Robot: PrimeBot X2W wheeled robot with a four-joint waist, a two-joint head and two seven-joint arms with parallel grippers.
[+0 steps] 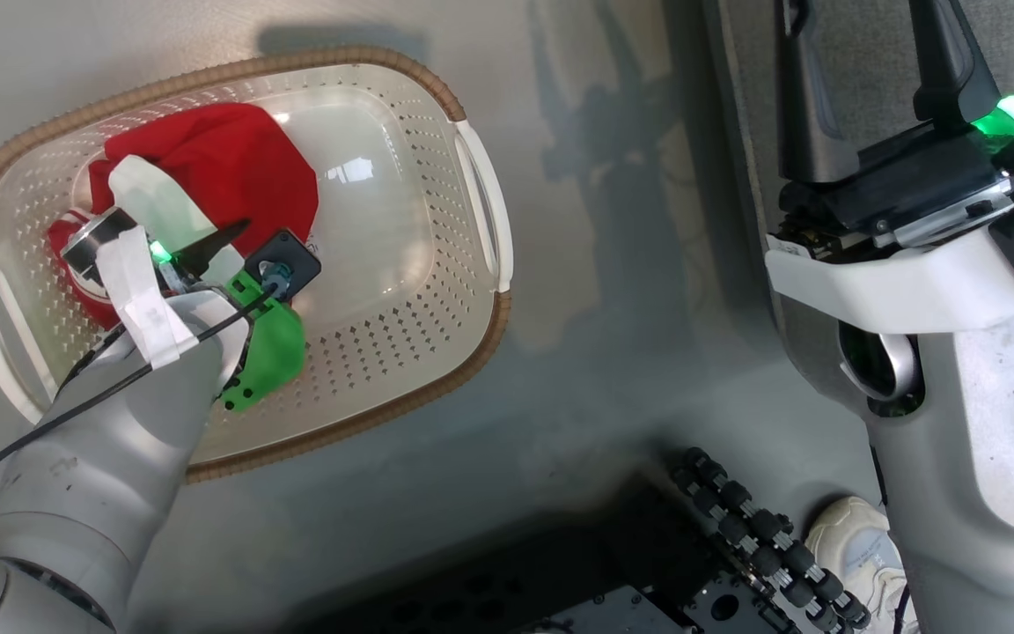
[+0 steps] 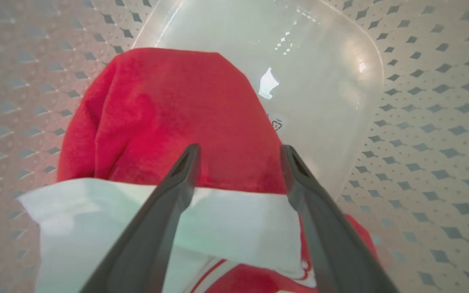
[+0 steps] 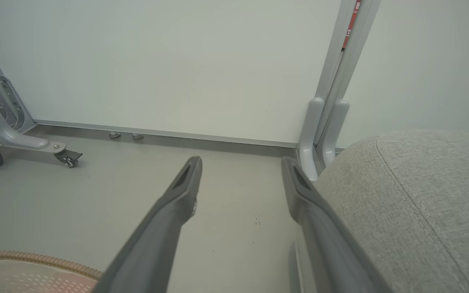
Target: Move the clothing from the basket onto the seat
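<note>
Wide-open, empty left gripper (image 2: 239,147) poised over red clothing (image 2: 165,110) in basket (image 2: 421,122), lined up for grab. Open, empty right gripper (image 3: 240,160) parked beside seat (image 3: 421,195), out of way.

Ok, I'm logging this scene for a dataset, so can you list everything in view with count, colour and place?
clothing: one pile, likely two pieces, red with white panels, in the basket's left part
basket: one, cream with brown rim, on the floor
seat: one, grey fabric, right of the basket
floor: one, grey, under the basket
wall: one, pale, beyond the floor
frame legs: at least three, grey, at least one with a small wheel, by the wall
shoe: one, white, lower right of the head view
left claw: one, dark, open, over the clothing
right claw: one, dark, open, beside the seat's edge
</note>
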